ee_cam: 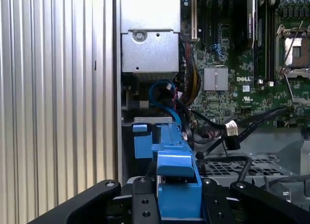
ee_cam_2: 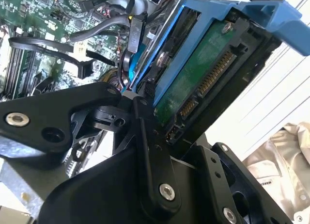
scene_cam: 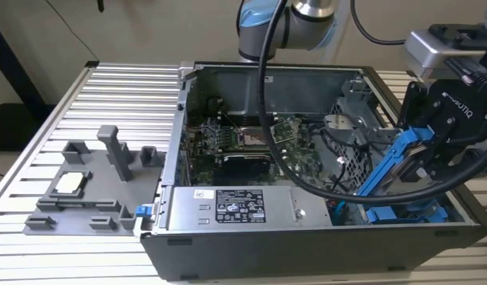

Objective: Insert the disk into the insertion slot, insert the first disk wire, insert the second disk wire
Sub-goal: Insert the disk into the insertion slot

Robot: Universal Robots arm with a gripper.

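Observation:
My black gripper is shut on the disk, a drive clipped in a bright blue carrier. I hold it tilted, on edge, above the end of the open computer case at the exterior view's right. In the second wrist view the disk shows its green underside and connector pins between my fingers. The first wrist view has the blue carrier end-on in my gripper. The insertion slot, a grey bay with a perforated wall, lies just beside and below the disk. Loose black wires with plugs lie over the board near it.
A grey power supply box with a white sticker fills the case's near side. The green motherboard lies in the middle. More blue plastic sits low under the disk. My thick black cable loops across the case. A grey fixture stands on the slatted table.

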